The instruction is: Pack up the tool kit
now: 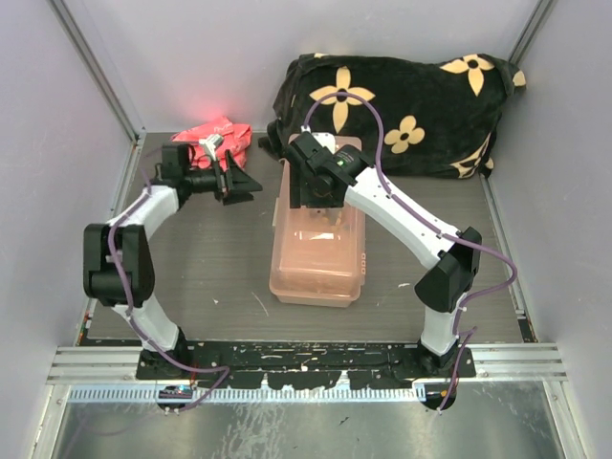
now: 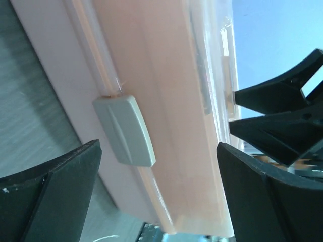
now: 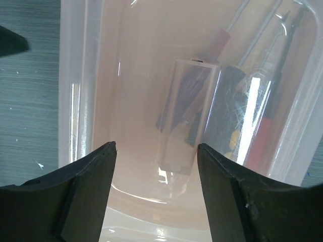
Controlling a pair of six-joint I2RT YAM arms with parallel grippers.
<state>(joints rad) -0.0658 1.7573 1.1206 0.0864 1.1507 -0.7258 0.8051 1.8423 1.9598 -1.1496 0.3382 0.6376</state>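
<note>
A translucent pink tool box (image 1: pixel 318 253) stands in the middle of the table. In the right wrist view its inside (image 3: pixel 146 75) holds a clear case of bits (image 3: pixel 189 116) and several red-and-black handled tools (image 3: pixel 267 121). My right gripper (image 1: pixel 320 203) (image 3: pixel 156 189) is open, hovering over the box's far end. My left gripper (image 1: pixel 241 182) (image 2: pixel 159 196) is open beside the box's far left side, with the box's side and its grey latch (image 2: pixel 124 130) in front of the fingers.
A red packet (image 1: pixel 215 137) lies at the back left. A black cushion with yellow flowers (image 1: pixel 402 110) fills the back right. Metal frame rails run along both sides.
</note>
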